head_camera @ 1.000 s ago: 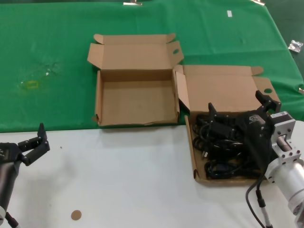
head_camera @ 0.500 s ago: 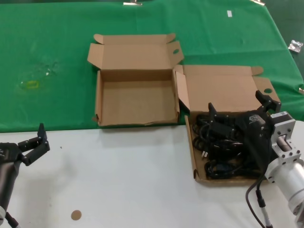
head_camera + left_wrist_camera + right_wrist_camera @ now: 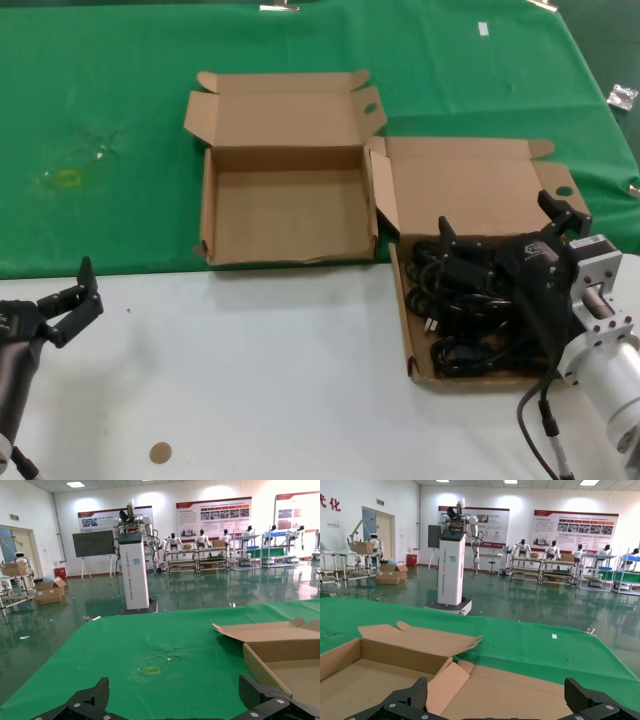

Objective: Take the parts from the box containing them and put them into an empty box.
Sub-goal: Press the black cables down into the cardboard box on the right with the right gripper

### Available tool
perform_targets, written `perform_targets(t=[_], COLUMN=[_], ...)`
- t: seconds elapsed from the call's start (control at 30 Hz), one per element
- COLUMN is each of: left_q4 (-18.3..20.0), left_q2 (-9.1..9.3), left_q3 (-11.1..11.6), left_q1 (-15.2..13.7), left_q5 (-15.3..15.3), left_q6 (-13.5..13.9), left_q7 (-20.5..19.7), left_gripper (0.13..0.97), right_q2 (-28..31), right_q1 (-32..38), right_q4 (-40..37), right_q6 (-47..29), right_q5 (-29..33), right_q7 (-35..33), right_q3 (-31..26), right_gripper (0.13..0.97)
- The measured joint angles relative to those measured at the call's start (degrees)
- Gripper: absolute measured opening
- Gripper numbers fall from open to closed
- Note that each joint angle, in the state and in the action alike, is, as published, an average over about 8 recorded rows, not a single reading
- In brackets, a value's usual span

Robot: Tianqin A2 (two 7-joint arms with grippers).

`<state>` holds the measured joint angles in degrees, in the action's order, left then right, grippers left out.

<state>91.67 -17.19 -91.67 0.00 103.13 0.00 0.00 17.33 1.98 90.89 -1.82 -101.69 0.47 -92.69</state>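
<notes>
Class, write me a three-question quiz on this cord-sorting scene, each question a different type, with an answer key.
1. True or false: the empty box sits to the robot's left of the box of cords.
2. Which gripper hovers over the power cords: A left, B right?
3. Fill in: the left gripper hangs above the ___ table.

Key: 1 true; 2 B, the right gripper, open; 3 white.

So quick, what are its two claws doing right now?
Left gripper: open, holding nothing.
Right gripper: open above the power cords, gripping nothing.

Head view downward, wrist views level
</notes>
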Motion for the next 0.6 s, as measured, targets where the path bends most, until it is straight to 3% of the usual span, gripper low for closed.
perform_targets(t=[0.2,0.6], left_q4=[0.0,0.0], left_q2=[0.0,0.0], left_q3=[0.0,0.0], left_q1=[0.0,0.0], left_q5=[0.0,0.0], left_q6=[0.0,0.0], left_q7=[0.0,0.0], left_gripper=[0.896,0.681], right_q2=[0.0,2.2], right_q1=[0.0,0.3], right_q4=[-0.1,0.0], right_q6=[0.0,0.6], right_q5=[0.0,-1.1], right_q7=[0.0,0.7], right_q3=[0.1,-1.6], right_gripper=[0.966,0.966])
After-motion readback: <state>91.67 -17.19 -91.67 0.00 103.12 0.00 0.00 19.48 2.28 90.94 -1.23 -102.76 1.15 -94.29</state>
